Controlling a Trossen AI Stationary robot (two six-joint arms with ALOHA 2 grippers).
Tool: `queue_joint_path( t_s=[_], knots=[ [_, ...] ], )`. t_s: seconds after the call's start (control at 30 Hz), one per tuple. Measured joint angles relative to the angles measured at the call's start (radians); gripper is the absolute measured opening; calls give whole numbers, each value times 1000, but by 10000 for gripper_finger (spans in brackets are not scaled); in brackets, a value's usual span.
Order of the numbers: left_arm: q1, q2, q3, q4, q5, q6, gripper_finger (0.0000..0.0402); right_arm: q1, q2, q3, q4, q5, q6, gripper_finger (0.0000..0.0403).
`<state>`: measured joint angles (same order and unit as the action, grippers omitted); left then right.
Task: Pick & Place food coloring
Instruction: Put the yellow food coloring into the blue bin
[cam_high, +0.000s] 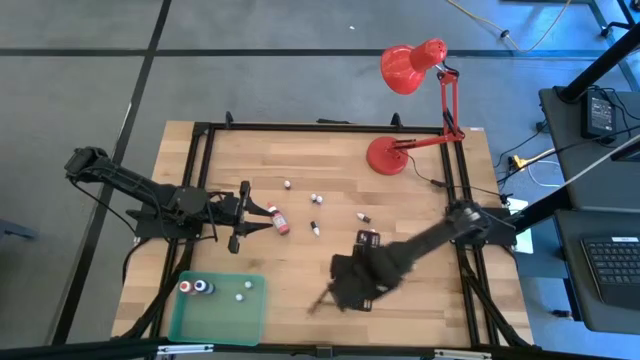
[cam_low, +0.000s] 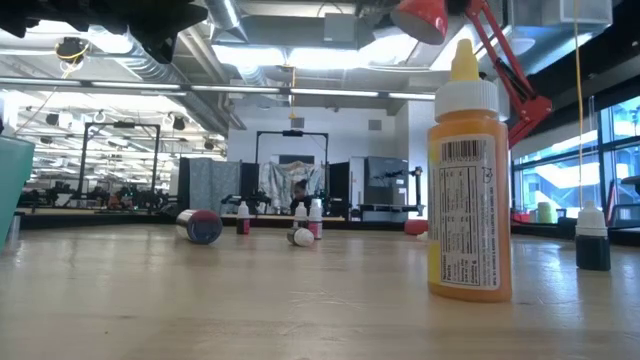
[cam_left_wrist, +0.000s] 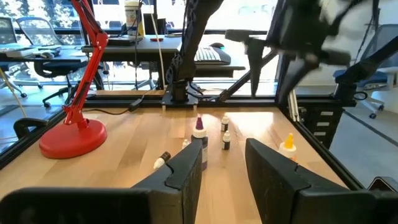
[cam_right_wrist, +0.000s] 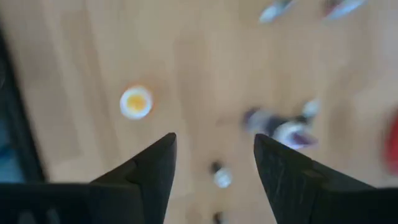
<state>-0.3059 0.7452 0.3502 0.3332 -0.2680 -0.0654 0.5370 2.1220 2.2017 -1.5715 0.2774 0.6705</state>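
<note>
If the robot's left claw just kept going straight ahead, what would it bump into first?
Most likely the right arm, as the open left gripper points almost level and would pass over the bottles, though depth is hard to judge.

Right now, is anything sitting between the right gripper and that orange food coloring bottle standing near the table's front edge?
Nothing visible. The right gripper hangs open above bare wood, with the orange bottle off to one side below it.
</note>
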Motion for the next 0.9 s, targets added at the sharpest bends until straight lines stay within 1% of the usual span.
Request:
queue_joint_path(
  t_s=[0.07,0.2,0.27,0.37,0.53,0.63,0.8,0.9],
  knots=[
    [0,0,0,0,0,-1,120,38,-34,0,0,119,26,217],
    [0,0,0,0,0,-2,119,115,-92,0,0,309,69,217],
    [0,0,0,0,0,-2,117,148,-108,-7,5,381,93,217],
    [0,0,0,0,0,-2,116,187,-113,-36,7,450,143,217],
    [0,0,0,0,0,-2,120,234,-111,-150,89,546,189,217],
    [0,0,0,0,0,-1,120,255,-112,-213,193,587,190,217],
    [0,0,0,-1,0,0,118,274,-111,-279,360,579,142,217],
    [0,0,0,-1,-1,0,120,273,-113,-312,467,540,90,217]
  ],
)
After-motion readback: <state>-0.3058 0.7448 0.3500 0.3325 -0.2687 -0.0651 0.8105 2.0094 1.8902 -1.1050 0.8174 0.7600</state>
